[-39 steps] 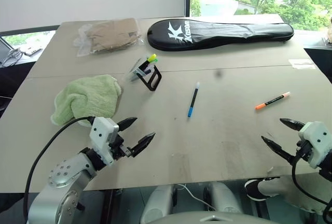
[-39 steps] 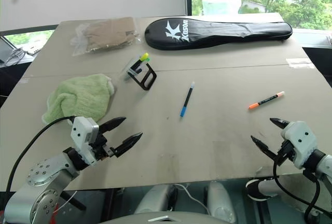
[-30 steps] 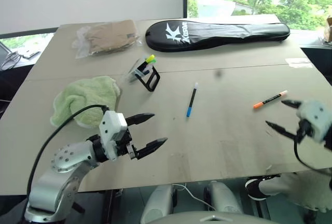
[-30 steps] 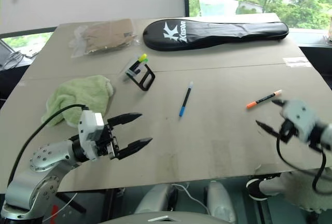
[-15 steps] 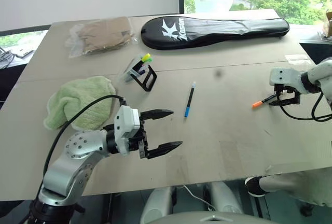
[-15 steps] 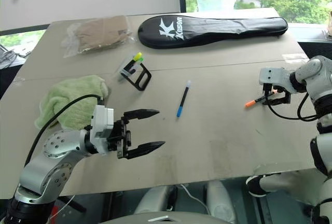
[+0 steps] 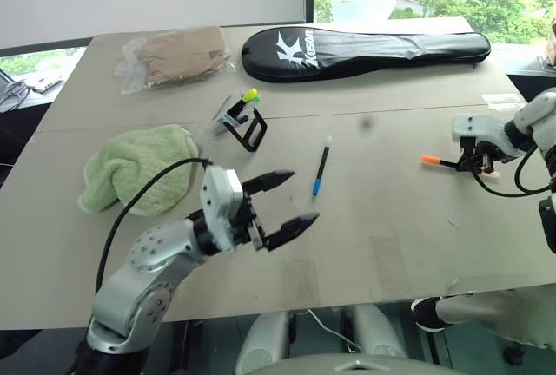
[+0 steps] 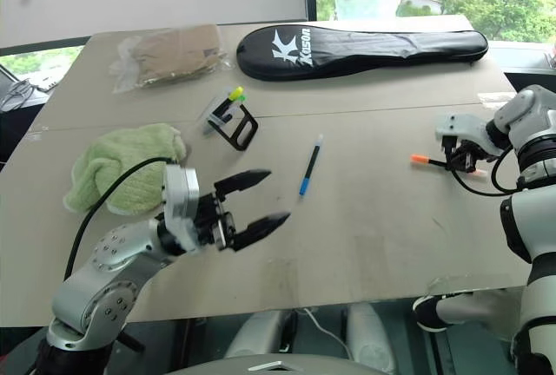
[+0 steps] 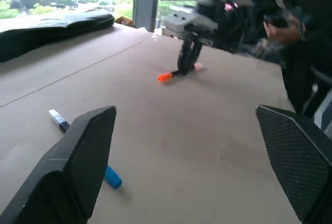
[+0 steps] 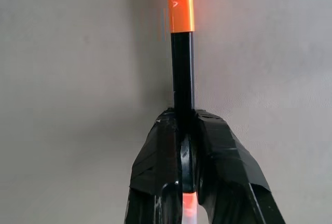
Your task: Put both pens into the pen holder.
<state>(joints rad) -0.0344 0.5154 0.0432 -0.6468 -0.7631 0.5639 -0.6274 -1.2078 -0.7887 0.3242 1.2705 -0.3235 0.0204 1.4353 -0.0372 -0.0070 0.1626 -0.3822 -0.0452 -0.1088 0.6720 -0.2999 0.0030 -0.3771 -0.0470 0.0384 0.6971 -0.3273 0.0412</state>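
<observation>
My right gripper is at the table's right side, pointing down and shut on the orange pen at its black middle. The pen's orange end sticks out to the left, low over the table. The dark pen with a blue cap lies alone mid-table. The black wire pen holder stands behind it to the left, with a yellow-green highlighter in it. My left gripper hovers open with nothing in it, in front of and left of the blue-capped pen.
A green towel lies on the left, beside my left arm. At the back lie a long black racket bag and a clear plastic bag with brown contents. The table's front edge runs some way in front of the left gripper.
My right gripper reached forward to the orange pen and shut on it; the pen's orange end now points left. The open left gripper moved right and slightly up, toward the blue-capped pen.
</observation>
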